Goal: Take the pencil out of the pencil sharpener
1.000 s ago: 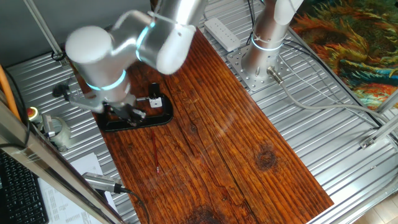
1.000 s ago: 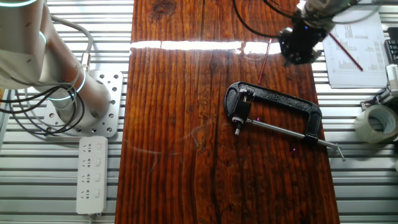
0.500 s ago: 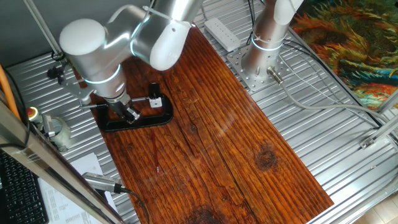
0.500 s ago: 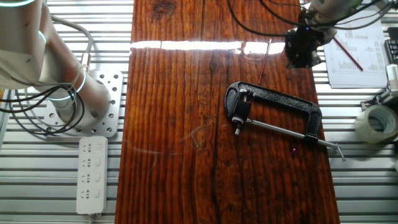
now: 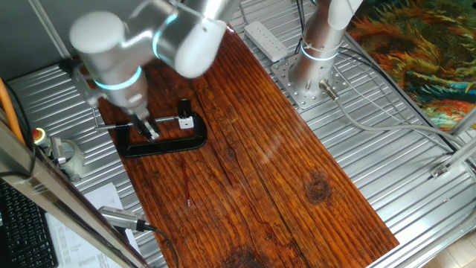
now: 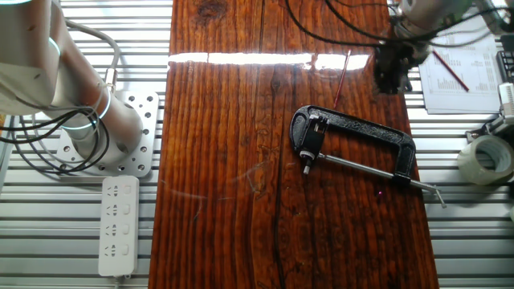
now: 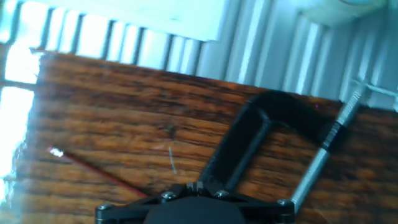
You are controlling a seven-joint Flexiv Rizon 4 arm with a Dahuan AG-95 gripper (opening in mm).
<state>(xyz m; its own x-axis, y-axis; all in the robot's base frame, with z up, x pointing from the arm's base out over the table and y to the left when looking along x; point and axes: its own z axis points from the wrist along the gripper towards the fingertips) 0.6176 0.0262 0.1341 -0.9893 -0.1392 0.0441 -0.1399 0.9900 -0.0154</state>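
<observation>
The gripper (image 6: 392, 74) hangs over the far edge of the wooden board (image 6: 241, 201), above the black clamp. It shows blurred in both fixed views, so whether its jaws are parted or pressed together cannot be told; the hand view shows only the black base of the hand along the bottom edge, fingers out of sight.

The pencil (image 6: 342, 77) lies flat on the board, a thin red line just beside the gripper, on the side toward the arm's base (image 6: 104, 132). In the hand view the pencil (image 7: 93, 167) runs slantwise from a small pale tip at the left down toward the hand's housing. That pale tip is the pencil's own metal-banded end.

The black clamp (image 6: 361, 140) sits on the board near the pencil but apart from it, its silver screw rod (image 6: 361, 168) pointing toward the board's edge. In the hand view the clamp (image 7: 249, 140) fills the middle, to the right of the pencil.

A roll of tape (image 6: 486, 158) rests off the board on the metal table (image 6: 474, 241).
</observation>
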